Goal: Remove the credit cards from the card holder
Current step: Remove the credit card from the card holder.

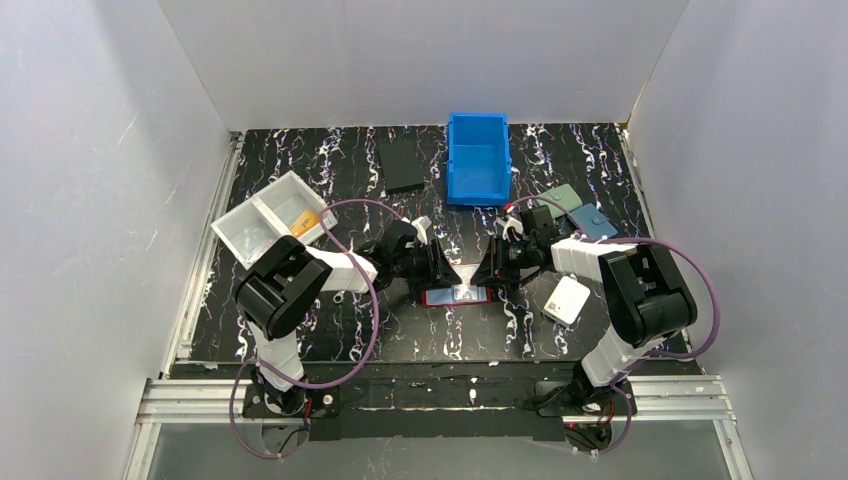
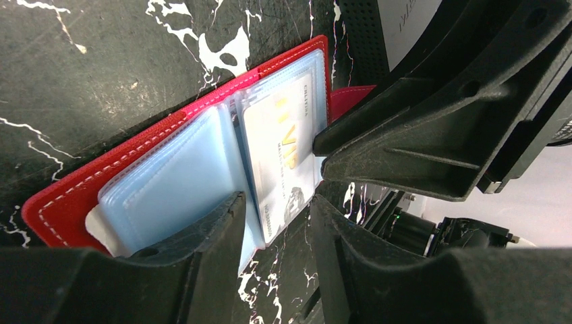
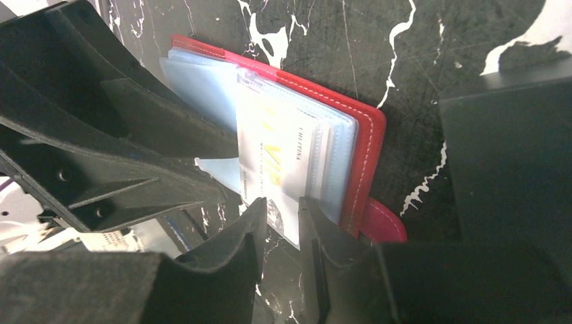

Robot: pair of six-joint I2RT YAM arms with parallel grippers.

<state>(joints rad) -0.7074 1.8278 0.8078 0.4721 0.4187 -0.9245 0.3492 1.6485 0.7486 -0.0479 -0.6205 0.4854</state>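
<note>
The red card holder lies open on the table between both grippers, its pale blue pockets facing up. A whitish card with gold letters sticks partly out of a pocket. My left gripper is open, and its left finger rests on the blue pockets. My right gripper is open only a little, and the corner of the whitish card shows in the narrow gap. In the top view the two grippers face each other over the holder. An orange flat piece lies in the white tray.
A white divided tray stands at the back left. A blue bin and a black flat case are at the back. A teal wallet, a blue wallet and a white wallet lie to the right.
</note>
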